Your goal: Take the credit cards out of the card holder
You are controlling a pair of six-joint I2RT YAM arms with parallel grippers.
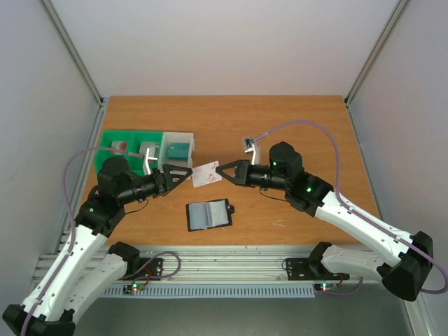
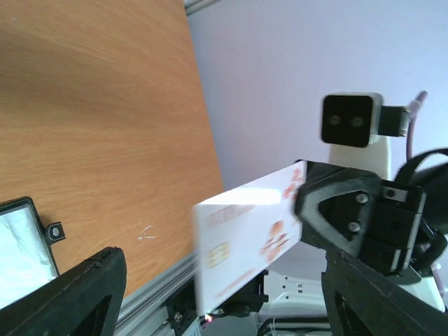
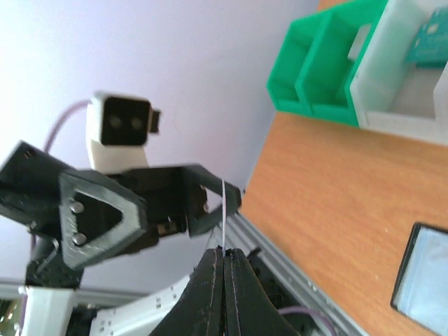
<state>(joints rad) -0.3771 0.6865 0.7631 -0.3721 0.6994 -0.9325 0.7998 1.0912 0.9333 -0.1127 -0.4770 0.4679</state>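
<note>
White plastic credit card with orange print hangs mid-air, one edge pinched in right gripper, fingers pressed together; left gripper stands spread around its other end; best it closes on the card; black fold-over card holder lies open on wooden table below.

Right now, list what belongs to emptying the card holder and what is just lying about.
Job: white plastic card with orange print, pinched by right gripper; black fold-over card holder, open on table; teal card in white tray; green two-compartment plastic tray, holding cards.
Lying about: nothing.
</note>
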